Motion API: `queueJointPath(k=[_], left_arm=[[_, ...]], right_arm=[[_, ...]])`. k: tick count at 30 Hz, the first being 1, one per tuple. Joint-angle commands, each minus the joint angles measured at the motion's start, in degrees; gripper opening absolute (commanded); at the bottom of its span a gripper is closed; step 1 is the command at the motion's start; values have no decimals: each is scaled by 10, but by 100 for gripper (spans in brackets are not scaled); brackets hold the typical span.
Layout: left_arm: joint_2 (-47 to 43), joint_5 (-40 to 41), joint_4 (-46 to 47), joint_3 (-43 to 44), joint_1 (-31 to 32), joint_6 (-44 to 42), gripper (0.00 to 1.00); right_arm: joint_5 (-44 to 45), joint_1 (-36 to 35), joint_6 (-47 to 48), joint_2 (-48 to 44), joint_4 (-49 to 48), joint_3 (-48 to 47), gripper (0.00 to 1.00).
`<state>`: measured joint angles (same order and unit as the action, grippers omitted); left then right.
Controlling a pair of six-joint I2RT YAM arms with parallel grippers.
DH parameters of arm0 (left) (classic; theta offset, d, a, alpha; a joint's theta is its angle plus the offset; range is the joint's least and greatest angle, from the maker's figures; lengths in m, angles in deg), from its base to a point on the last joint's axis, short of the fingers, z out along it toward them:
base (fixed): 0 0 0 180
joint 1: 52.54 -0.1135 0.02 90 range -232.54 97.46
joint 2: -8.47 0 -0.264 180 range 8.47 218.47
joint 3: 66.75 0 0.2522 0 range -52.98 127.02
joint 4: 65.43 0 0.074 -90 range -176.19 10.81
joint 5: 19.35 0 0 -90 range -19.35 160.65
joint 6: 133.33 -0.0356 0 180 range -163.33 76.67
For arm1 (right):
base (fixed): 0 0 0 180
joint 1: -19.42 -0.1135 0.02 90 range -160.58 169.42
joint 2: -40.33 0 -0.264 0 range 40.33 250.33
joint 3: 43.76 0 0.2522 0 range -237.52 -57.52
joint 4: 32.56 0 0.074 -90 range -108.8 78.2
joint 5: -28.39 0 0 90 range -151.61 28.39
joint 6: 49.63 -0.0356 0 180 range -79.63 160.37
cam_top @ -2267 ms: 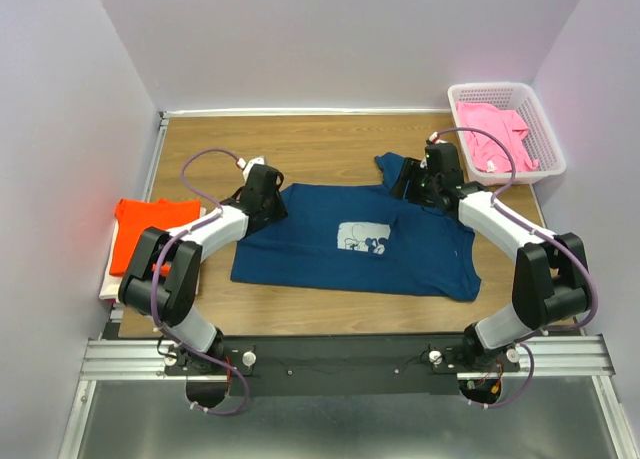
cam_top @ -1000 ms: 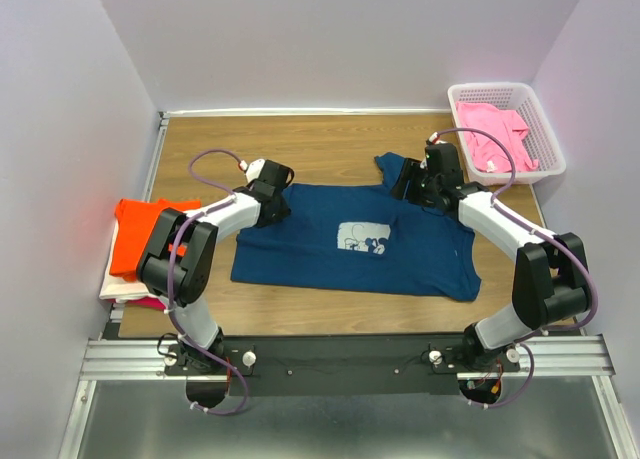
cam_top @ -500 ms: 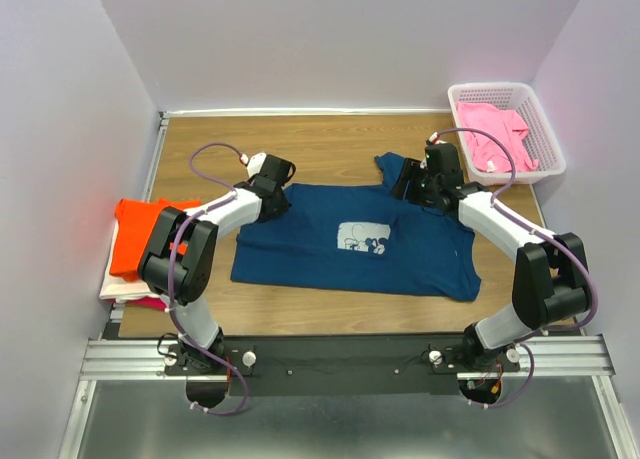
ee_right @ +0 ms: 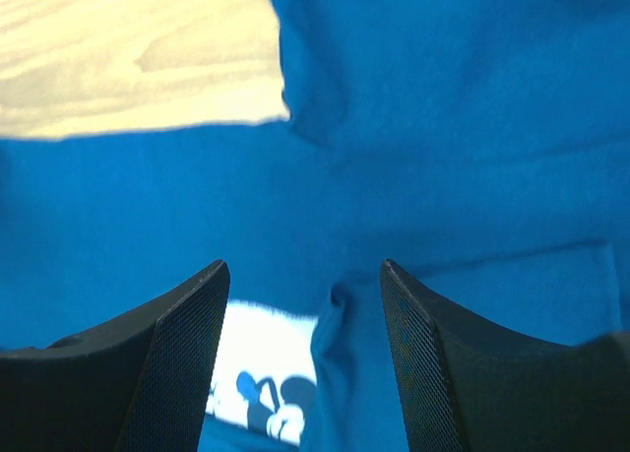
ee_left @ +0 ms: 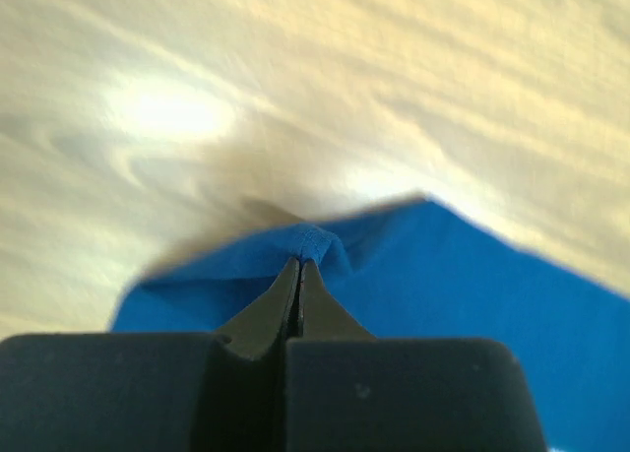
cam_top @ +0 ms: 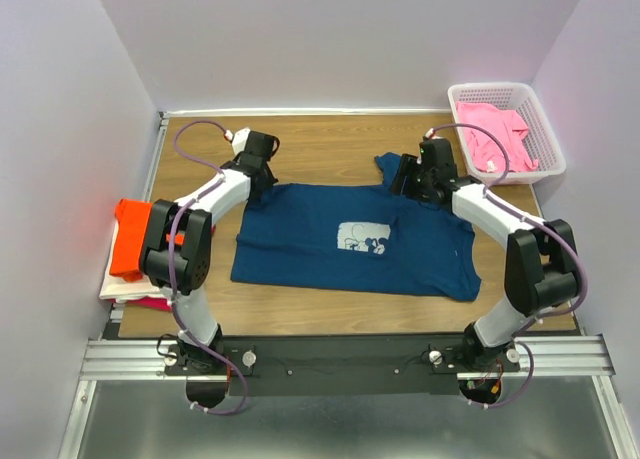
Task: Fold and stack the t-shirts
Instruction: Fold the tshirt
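The navy t-shirt (cam_top: 350, 241) lies spread flat in the middle of the table, its white chest print (cam_top: 362, 237) facing up. My left gripper (cam_top: 263, 182) sits at the shirt's far-left corner. In the left wrist view that gripper (ee_left: 300, 262) is shut, pinching a small ridge of the navy cloth (ee_left: 472, 314). My right gripper (cam_top: 406, 185) hovers open over the far-right shoulder, beside a bunched sleeve (cam_top: 390, 165). In the right wrist view the right gripper (ee_right: 305, 275) has only navy cloth (ee_right: 443, 127) and the print (ee_right: 261, 354) below its spread jaws.
An orange t-shirt (cam_top: 130, 234) tops a stack at the table's left edge, with white and magenta cloth (cam_top: 128, 296) showing under it. A pink t-shirt (cam_top: 490, 134) fills the white lattice basket (cam_top: 497, 87) at the back right. Purple walls close three sides.
My left gripper moved farther back along the shirt's left edge and shut on the cloth at the far-left corner. The right arm barely shifted.
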<state>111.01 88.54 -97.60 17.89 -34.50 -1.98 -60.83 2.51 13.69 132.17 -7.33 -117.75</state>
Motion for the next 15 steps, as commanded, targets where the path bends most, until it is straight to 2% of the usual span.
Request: queueJointPath(k=[1,11,14,15], left_arm=[[25,-1,7,29,-25,-33,0],[87,-49,26,64,-56,-60,0],[91,-57,30,66,-64,-66,12],[90,-58,30,68,-66,-67,23]], right_arm=[[41,0,25,38,-23,-49,70],[75,3,97,119,-72,-123,70],[71,8,108,142,-82,-136,70],[69,9,108,155,-83,-139,70]])
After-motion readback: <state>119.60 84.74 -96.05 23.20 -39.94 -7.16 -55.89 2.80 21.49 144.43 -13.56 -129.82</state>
